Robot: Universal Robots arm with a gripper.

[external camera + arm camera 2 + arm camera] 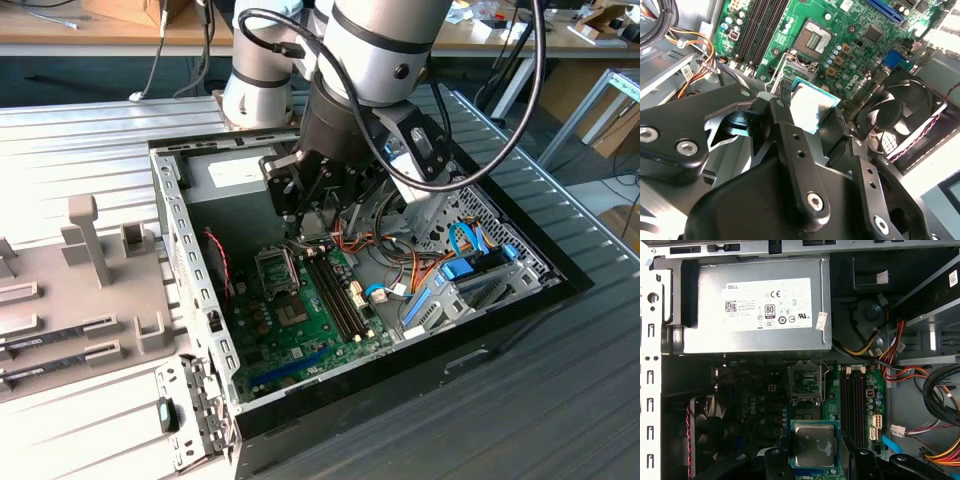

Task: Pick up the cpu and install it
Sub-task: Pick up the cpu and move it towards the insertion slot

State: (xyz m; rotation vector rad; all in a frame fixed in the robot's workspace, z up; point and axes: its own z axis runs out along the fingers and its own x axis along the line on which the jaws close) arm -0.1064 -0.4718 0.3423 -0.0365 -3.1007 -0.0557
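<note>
carry step: tool [810, 112] clamped on flat silver-grey, green-rimmed square cpu [813, 445], held just short of open metal-framed socket [806, 381]; seating likely needs square alignment.

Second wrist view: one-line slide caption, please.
Gripper holds the cpu over the motherboard, near the empty socket.

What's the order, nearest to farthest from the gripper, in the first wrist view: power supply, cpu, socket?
1. cpu: held in the gripper.
2. socket: empty, just beyond the cpu.
3. power supply: grey box past the socket.
</note>
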